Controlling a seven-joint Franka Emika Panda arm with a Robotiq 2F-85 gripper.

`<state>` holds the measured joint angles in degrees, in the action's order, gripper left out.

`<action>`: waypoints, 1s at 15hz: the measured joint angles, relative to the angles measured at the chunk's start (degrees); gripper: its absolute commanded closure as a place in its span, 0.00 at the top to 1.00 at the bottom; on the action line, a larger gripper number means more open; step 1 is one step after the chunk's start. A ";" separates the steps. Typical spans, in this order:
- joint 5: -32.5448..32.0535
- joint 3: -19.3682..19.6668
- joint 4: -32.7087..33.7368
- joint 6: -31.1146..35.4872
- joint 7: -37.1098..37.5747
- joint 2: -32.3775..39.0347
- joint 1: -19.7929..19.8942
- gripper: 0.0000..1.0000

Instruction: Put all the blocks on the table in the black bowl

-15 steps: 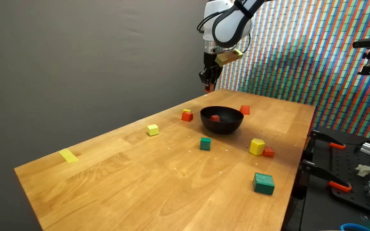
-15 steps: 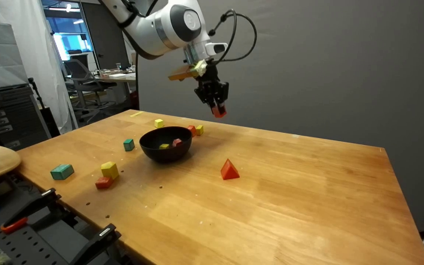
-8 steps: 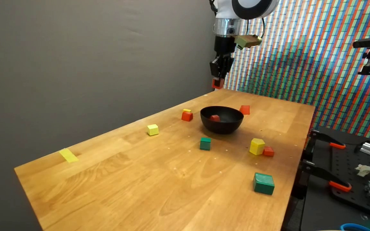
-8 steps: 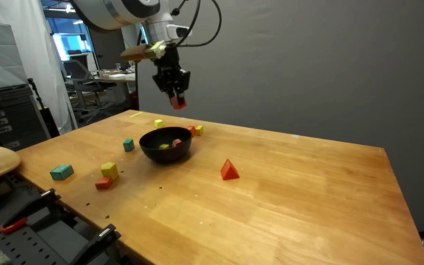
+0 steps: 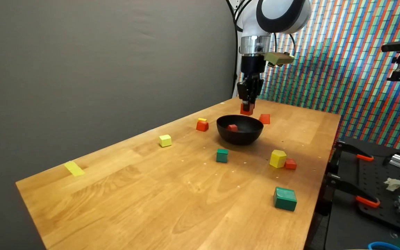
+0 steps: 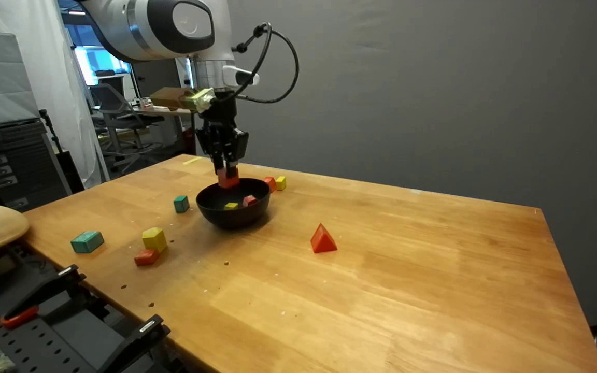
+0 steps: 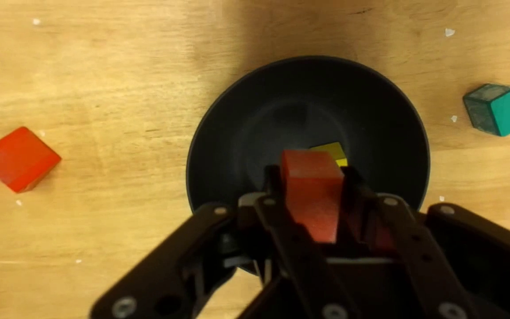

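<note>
Plain grey wall (image 6: 433,103) in both exterior views, a multicoloured striped backdrop (image 5: 342,80) bright beside it! Over here, a white curtain (image 6: 52,77) hanging by a dark drawer cabinet (image 6: 16,160), and past the curtain an office chair (image 6: 109,99), then a glowing bluish window (image 6: 87,62)!

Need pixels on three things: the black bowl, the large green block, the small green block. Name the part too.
black bowl (image 6: 233,219): in an exterior view, near outer wall
large green block (image 5: 285,203): in an exterior view, near side face
small green block (image 7: 504,111): in the wrist view, brighter face
</note>
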<state>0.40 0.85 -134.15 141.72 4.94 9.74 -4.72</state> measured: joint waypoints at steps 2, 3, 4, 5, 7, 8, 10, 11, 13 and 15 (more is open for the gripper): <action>0.00 0.00 0.01 1.14 0.32 1.05 0.29 0.86; 0.00 0.04 0.01 1.53 0.71 1.28 0.49 0.93; -0.01 0.22 0.01 1.59 1.37 1.28 0.78 1.00; -0.12 0.62 -0.01 1.58 2.22 1.11 1.15 1.00; -1.27 2.43 -0.32 1.40 5.15 0.30 2.22 1.00; -2.62 3.75 -0.74 1.37 7.34 -0.22 2.89 1.00; -4.84 6.53 -1.84 1.35 11.04 -1.05 4.69 1.00; -5.08 7.82 -2.36 1.36 12.29 -1.16 5.87 1.00; -4.48 9.78 -3.14 1.52 13.80 -0.81 8.49 1.00; -1.88 10.73 -3.32 2.11 14.80 0.32 10.76 1.00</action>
<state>-1.48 11.58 -137.46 143.82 19.74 10.06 6.04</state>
